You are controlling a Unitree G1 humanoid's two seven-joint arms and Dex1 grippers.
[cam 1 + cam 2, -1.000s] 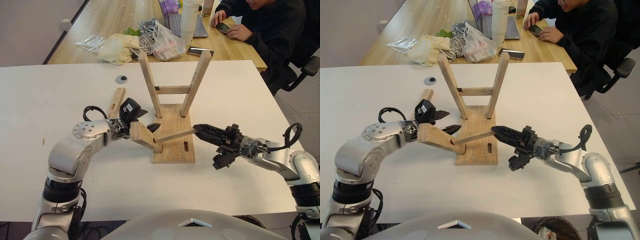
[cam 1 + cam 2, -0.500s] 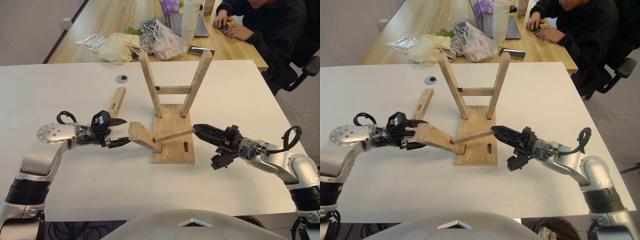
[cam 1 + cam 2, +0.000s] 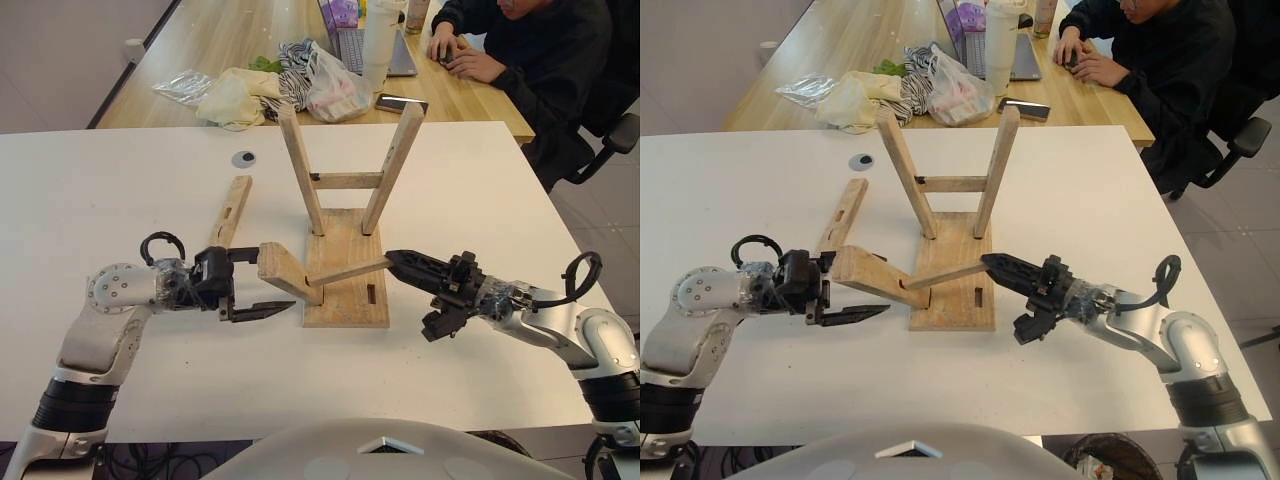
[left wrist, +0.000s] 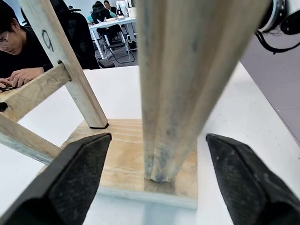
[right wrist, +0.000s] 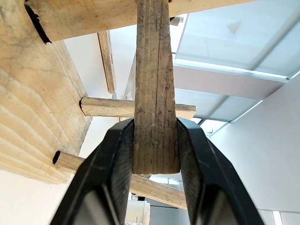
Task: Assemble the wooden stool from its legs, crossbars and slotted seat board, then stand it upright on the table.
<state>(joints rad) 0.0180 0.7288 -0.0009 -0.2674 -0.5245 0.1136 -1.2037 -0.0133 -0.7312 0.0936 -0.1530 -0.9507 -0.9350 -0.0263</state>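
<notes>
Now the right gripper (image 3: 392,258) is clamping the crossbar (image 3: 345,268) at 3 o'clock of the seat board (image 3: 346,302) while the left gripper (image 3: 272,278), fingers spread, is straddling the leg (image 3: 290,274) already standing in its slot, likely needing a square grasp.

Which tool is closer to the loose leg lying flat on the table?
Left. The left tool is close by the loose leg; the right tool is across the seat board, gripping a crossbar.

Laptop (image 3: 1023,58), phone (image 3: 1022,108), perhaps crumpled cloths (image 3: 845,100)
</notes>
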